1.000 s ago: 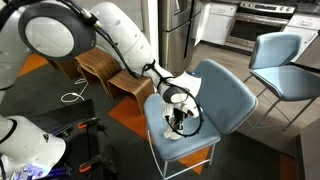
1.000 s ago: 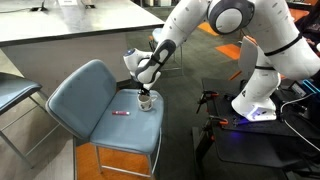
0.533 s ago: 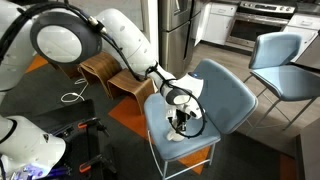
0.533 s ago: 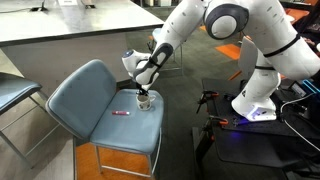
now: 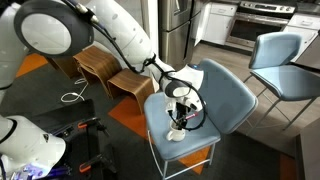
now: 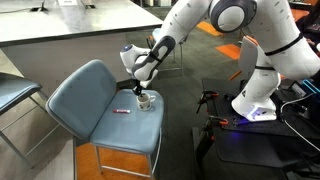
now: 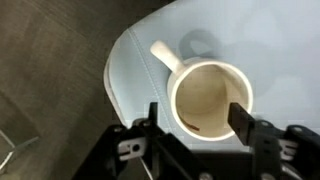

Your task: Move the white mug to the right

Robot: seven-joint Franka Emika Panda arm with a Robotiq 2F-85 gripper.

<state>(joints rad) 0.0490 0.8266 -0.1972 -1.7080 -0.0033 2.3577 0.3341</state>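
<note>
White mug [image 7: 208,100]: upright on the blue chair seat [image 7: 275,40], directly under the gripper [image 7: 197,116] and between its fingers. Its handle [image 7: 163,55] sticks out ahead of the fingers, toward the seat's rounded corner.
Gripper state: jaws apart and straddling the mug, not clamped. One finger shows a clear gap to the rim. The other overlaps the rim in the wrist view, so contact there can't be confirmed.
Exterior check: in both exterior views the fingertips hang at about rim level, and the mug carries its own weight on the seat.
Step (judged): grasp boundary, letting go. The jaws have been opening and the gripper has risen.
Next move: retreat straight up with no side drift, so the fingers don't clip the rim.
Pink stick [image 6: 121,112]: on the seat, well apart from the tool, not involved.
</note>
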